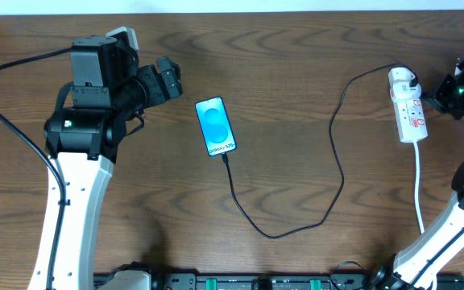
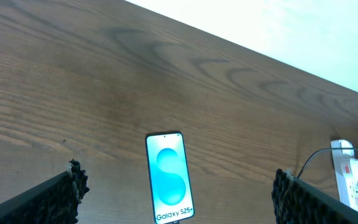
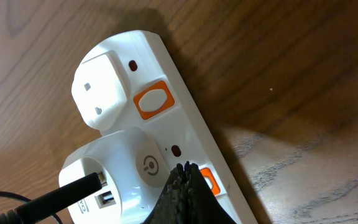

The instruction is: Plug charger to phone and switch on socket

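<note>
Closed black fingertips of the right gripper (image 3: 184, 186) fill the bottom of the wrist view. They are pressed together with nothing between them, right at the narrow white plastic power strip (image 3: 188, 121); whether they touch it cannot be told. Just right of the tips, half hidden behind them, sits an orange rocker switch (image 3: 211, 180). Just left of them the rounded white plug (image 3: 120, 177) sits in the strip. A second orange switch (image 3: 153, 102) lies farther ahead of the tips.

From the plug, the long thin black charger cable (image 1: 338, 173) loops across the brown wooden table (image 1: 296, 48) to the bottom edge of the small rectangular smartphone with the bright blue screen (image 1: 216, 126). Its tip looks seated, though it is too small to be sure. The left gripper (image 1: 170, 80) hangs with fingers spread wide and empty, the phone lying ahead between them.

Switching on seems to be the step in hand. It calls for the nearer switch, the one paired with the plug. Nudge the tips slightly right, centre them on the rocker, then push straight down gently so the light strip neither skids nor tips.
</note>
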`<state>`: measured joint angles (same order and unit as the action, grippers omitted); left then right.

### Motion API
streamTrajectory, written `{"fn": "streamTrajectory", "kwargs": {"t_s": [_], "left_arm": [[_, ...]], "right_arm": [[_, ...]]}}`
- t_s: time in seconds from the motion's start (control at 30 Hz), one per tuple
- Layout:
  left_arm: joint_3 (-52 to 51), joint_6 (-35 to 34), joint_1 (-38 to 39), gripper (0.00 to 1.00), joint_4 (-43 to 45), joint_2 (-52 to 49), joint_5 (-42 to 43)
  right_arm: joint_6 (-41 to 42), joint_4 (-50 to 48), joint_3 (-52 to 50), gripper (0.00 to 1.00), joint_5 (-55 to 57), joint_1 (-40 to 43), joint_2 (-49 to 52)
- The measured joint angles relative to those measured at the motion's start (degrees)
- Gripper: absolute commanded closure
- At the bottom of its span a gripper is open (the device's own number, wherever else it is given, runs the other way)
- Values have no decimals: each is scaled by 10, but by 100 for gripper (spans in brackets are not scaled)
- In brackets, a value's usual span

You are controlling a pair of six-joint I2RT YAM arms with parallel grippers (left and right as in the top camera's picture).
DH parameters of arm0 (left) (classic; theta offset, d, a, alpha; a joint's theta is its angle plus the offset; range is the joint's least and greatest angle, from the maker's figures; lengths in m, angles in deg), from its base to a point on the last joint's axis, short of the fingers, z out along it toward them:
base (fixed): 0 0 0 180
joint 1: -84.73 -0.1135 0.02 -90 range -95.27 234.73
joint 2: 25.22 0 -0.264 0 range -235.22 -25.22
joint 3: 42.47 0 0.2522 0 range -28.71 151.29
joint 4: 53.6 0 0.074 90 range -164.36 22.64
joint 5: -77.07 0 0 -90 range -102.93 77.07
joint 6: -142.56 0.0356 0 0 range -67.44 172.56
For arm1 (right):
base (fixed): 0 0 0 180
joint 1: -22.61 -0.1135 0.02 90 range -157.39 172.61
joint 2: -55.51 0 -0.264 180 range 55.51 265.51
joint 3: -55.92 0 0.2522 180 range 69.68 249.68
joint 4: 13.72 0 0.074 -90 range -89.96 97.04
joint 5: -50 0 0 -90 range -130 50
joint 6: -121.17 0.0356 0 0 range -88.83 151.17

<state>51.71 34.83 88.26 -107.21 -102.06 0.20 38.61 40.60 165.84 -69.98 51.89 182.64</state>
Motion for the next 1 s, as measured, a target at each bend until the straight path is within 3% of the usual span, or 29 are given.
{"fn": "streamTrajectory", "kwargs": {"t_s": [1.0], "left_arm": [[0,0,0,3,0,0,0]], "right_arm": [[12,-54,-48,99,12,-10,-7]]}}
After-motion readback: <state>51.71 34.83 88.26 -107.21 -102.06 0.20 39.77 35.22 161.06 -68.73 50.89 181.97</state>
